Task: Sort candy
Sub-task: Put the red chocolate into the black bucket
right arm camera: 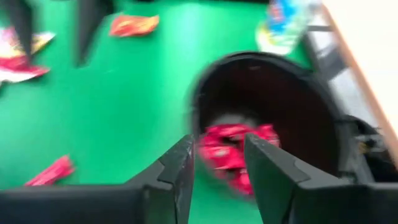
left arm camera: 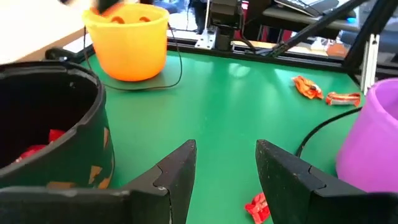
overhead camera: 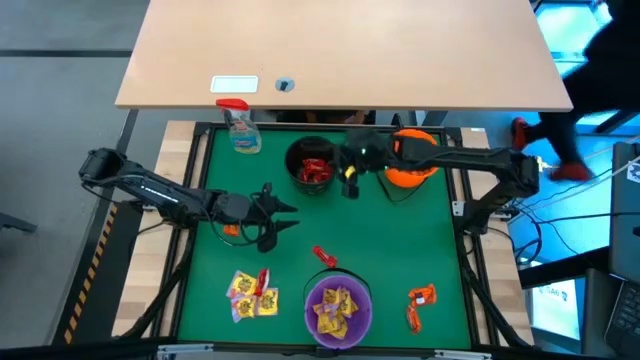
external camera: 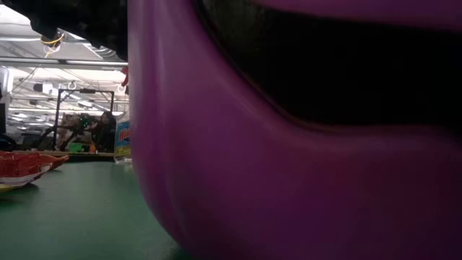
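Nearest me, yellow crinkly packets fill the purple plastic bowl (overhead camera: 338,309). My left gripper (overhead camera: 277,216) hovers spread over the green mat (overhead camera: 380,240). Farther, my right gripper (right arm camera: 216,163) stands parted above red packets (right arm camera: 231,149) in the black bowl (overhead camera: 311,162).

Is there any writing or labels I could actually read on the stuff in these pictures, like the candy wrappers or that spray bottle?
None can be read.
Yellow candy packets: red print, too small to read.
Spray bottle: label blurred in every view.
White card on the wooden tabletop: no legible text.
Blue sign in the room behind: blurred.
Black bowl: orange marks, not letters I can make out.
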Motion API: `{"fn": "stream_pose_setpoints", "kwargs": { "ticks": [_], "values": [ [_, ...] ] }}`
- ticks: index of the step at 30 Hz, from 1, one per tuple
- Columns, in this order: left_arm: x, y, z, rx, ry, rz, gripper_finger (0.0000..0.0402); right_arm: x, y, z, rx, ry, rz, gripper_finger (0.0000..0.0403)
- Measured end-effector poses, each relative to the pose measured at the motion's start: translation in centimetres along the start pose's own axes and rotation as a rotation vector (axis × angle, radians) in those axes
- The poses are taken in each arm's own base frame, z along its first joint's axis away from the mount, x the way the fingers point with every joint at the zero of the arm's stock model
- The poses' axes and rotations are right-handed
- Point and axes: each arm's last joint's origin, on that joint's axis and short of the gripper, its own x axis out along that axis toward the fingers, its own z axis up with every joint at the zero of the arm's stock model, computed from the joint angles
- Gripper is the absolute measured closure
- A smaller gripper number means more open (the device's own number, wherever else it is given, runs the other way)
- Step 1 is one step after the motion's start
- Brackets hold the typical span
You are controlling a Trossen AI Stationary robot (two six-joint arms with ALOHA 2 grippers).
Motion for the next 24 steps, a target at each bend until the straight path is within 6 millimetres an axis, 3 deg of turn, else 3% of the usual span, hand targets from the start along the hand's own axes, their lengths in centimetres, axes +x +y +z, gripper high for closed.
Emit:
{"fn": "stream_pose_setpoints", "kwargs": {
  "ticks": [7, 12, 19, 24],
  "values": [
    [0.1, -0.6, -0.4, 0.147, 0.014, -0.022, 0.0244, -0.2, 6.4, -0.6, -0.139, 0.145, -0.005, 0.0284],
    [1.6, -0.9, -2.2, 0.247, 0.107, -0.101, 0.0244, -0.3, 9.9, -0.9, -0.101, 0.153, 0.048, 0.0290],
    [4.6, -1.9, -5.5, 0.321, 0.146, -0.216, 0.0241, -0.5, 11.1, -1.0, -0.037, 0.160, 0.059, 0.0291],
    [7.0, -3.4, -6.1, 0.333, 0.168, -0.290, 0.0215, -0.4, 10.9, -1.0, -0.012, 0.157, 0.049, 0.0291]
  ]
}}
